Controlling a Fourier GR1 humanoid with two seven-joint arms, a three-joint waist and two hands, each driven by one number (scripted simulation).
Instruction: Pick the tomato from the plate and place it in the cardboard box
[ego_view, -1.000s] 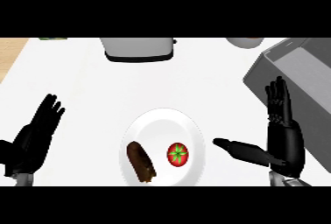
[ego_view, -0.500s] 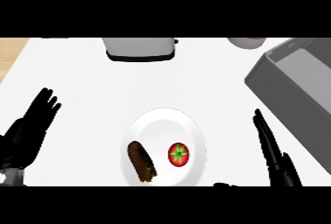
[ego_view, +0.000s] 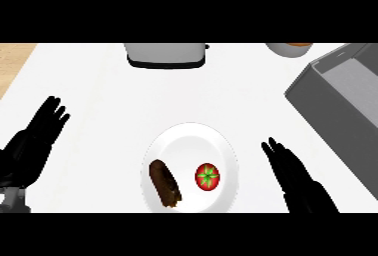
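A red tomato (ego_view: 208, 176) with a green stem lies on the white plate (ego_view: 190, 140), toward its right side, beside a brown oblong food item (ego_view: 165, 183). My right hand (ego_view: 297, 181) is open with straight fingers, on the counter just right of the plate, apart from the tomato. At the far left my left hand (ego_view: 31, 145) rests open, fingers up. The grey box (ego_view: 341, 100) stands at the right edge, open at the top.
A toaster-like grey appliance (ego_view: 164, 54) sits at the back centre. A bowl (ego_view: 289, 48) shows at the back right. A wooden strip (ego_view: 13, 60) borders the counter at the left.
My right hand has dropped lower and turned edge-on, its thumb no longer showing, and now lies close to the plate's right rim. The view has shifted slightly. The tomato has not moved.
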